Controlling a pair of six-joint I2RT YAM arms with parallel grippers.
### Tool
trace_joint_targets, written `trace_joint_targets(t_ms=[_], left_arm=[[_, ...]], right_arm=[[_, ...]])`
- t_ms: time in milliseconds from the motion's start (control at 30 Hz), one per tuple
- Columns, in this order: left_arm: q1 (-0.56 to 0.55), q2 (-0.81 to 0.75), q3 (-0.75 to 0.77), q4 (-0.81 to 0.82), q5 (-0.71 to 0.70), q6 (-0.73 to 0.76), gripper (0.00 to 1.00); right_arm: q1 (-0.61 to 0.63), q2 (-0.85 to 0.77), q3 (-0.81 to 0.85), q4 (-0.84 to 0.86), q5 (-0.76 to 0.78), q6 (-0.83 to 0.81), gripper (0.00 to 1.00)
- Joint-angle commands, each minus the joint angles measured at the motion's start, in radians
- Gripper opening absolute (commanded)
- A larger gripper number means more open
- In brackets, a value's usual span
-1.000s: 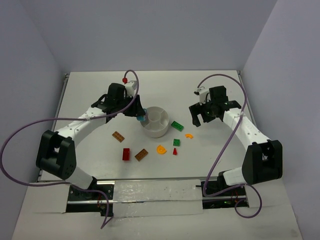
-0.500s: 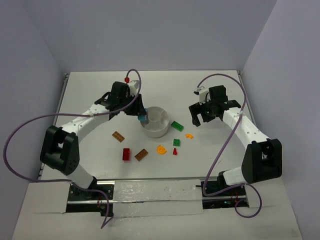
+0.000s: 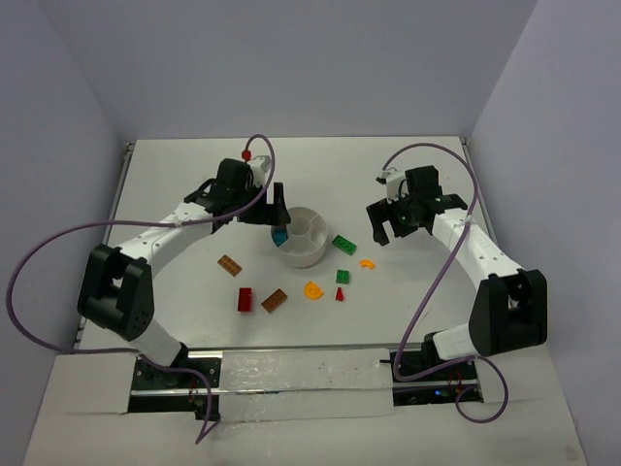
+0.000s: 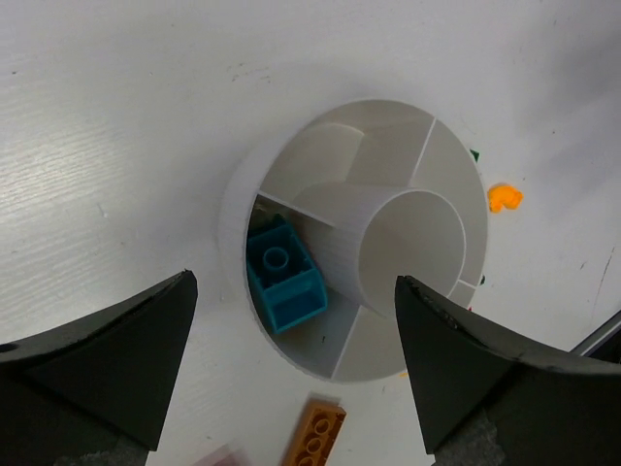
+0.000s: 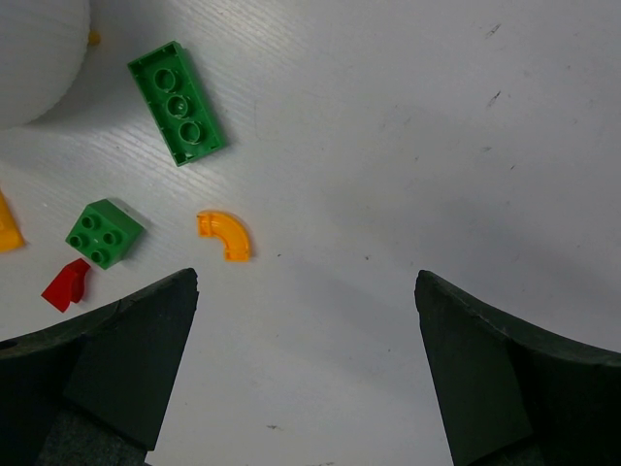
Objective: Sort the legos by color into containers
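white dish point(image 4: 236, 214), teal brick point(image 4: 284, 282), green brick point(image 5: 178, 102), orange curved piece point(image 5: 225, 235)

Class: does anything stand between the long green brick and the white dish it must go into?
Nothing visible does. Only table separates the long green brick from the white dish; the orange curved piece lies off to the other side.

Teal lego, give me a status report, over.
Left fingers open, empty, above the white dish. Right fingers open, empty, long green lego nearby. Teal lego lies in an outer wedge section. Nothing blocking.
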Motion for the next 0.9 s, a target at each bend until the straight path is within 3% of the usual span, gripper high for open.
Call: trace_joint_targets(t_ms=[0, 133, 267, 467, 600, 733, 867], left_arm=[[-0.004, -0.128, 0.035, 0.040, -0.005, 0.037, 0.92], [0.015, -0.238, -0.046, 0.070, -0.012, 0.083, 0.86], [0.051, -0.352, -0.147, 0.035, 0.034, 0.221, 0.80], [0.051, -0.501, -0.258, -0.209, 0.029, 0.407, 0.78], [0.041, -0.506, -0.285, -0.323, 0.072, 0.428, 0.74], [0.033, -0.498, -0.298, -0.327, 0.122, 0.462, 0.74], [0.033, -0.536, -0.302, -0.316, 0.192, 0.524, 0.83]], right_arm=[[-0.005, -0.001, 0.056, -0.006, -0.009, -0.004, 1.00], [-0.004, -0.003, 0.056, -0.011, -0.021, -0.013, 1.00], [-0.003, -0.004, 0.053, -0.014, -0.022, -0.019, 1.00], [-0.004, -0.003, 0.043, -0.012, -0.007, -0.006, 1.00], [-0.002, -0.009, 0.033, -0.031, -0.007, -0.008, 1.00], [-0.001, -0.029, 0.023, -0.056, -0.001, -0.036, 1.00], [-0.001, -0.052, 0.009, -0.061, 0.010, -0.043, 1.00]])
